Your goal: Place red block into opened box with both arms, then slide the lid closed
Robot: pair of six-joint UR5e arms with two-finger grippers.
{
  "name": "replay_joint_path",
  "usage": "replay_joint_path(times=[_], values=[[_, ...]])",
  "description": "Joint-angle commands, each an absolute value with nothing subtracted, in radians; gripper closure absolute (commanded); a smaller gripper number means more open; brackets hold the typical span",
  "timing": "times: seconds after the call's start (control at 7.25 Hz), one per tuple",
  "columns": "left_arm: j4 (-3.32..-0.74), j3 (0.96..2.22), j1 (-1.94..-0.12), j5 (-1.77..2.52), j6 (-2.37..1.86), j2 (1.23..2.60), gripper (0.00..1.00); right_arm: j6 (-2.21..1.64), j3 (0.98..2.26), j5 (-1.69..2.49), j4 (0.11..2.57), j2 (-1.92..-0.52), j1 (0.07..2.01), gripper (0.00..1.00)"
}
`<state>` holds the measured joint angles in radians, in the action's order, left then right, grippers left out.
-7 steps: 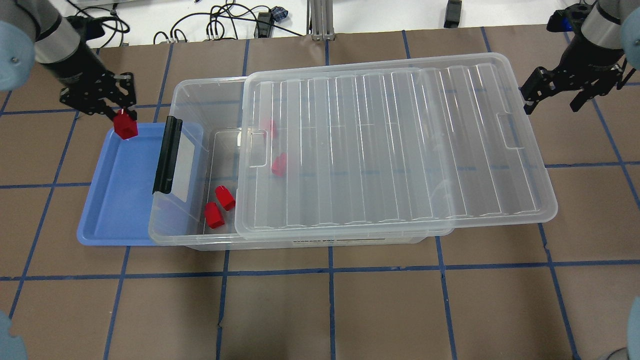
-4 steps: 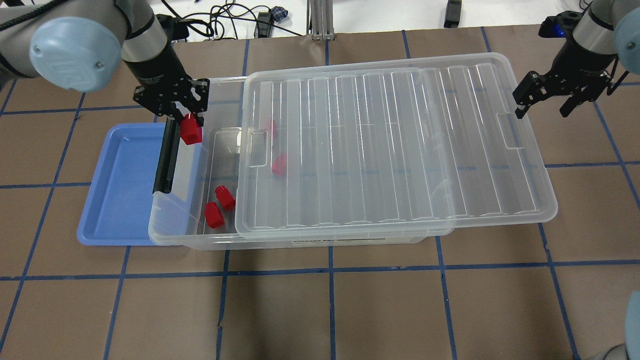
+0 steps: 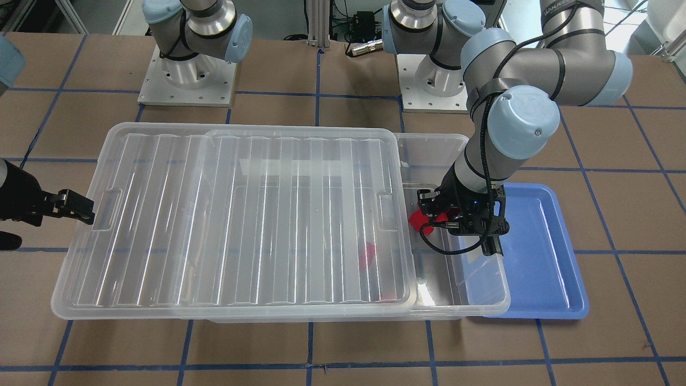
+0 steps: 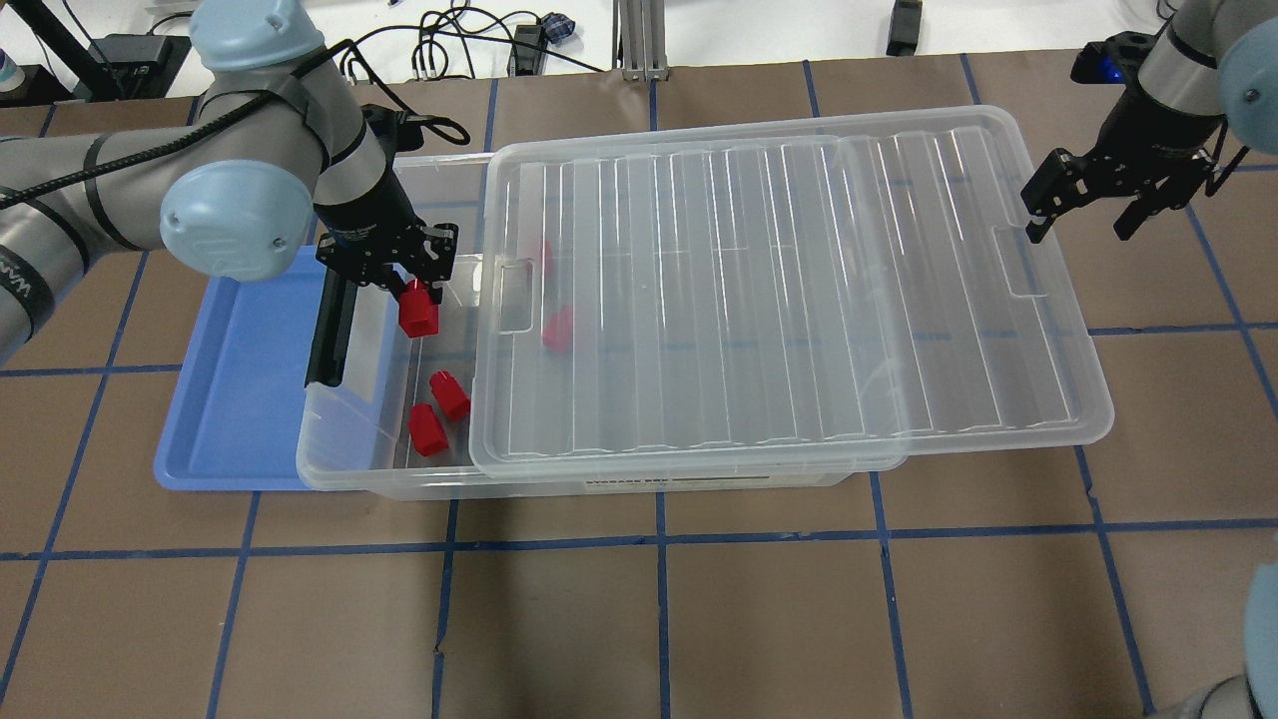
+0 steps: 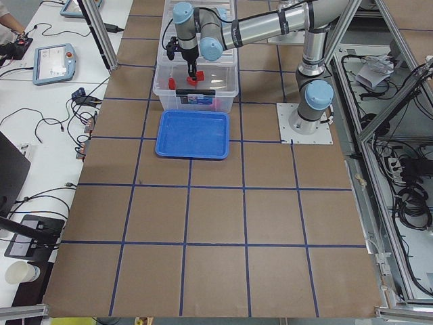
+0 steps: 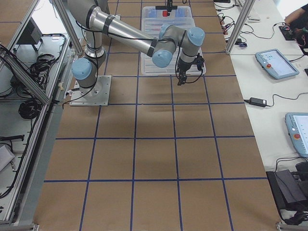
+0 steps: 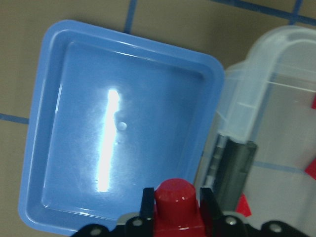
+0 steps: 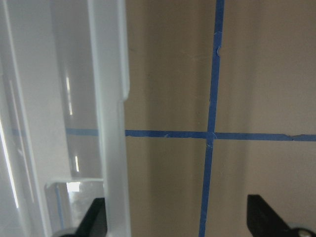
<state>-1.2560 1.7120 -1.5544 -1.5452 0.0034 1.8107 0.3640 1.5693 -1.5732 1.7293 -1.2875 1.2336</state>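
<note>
My left gripper (image 4: 407, 285) is shut on a red block (image 4: 417, 316) and hangs over the uncovered end of the clear box (image 4: 344, 469), just inside its black latch (image 4: 327, 330). The left wrist view shows the red block (image 7: 176, 203) pinched between both fingers. The ribbed clear lid (image 4: 779, 300) covers most of the box and overhangs its far short end. My right gripper (image 4: 1080, 220) is open beside that overhanging end, with the lid's edge (image 8: 111, 98) near one finger, not touching that I can see. In the front view the left gripper (image 3: 440, 217) holds the block (image 3: 419, 222).
A shallow blue tray (image 4: 240, 399) lies against the box's latch end. Two loose red blocks (image 4: 439, 409) rest on the box floor in the open part, and two more (image 4: 557, 328) show through the lid. Cables lie beyond the table's far edge.
My left gripper carried the red block rightward, from over the blue tray's far corner, past the latch, to over the box's open end. My right gripper shifted slightly toward the lid's end.
</note>
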Motion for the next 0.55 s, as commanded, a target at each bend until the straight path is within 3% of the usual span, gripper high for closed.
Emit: replay_joint_path(times=[0.0,0.41], values=[[-1.215,1.732,-1.549,-1.543,0.009,1.835,1.00,0.403,1.568,-1.582,1.743,-1.285,1.227,0.00],[-1.207,1.741,-1.554,-1.539,0.005,1.859,1.00,0.407,1.562,-1.591,1.747,-1.285,1.226,0.00]])
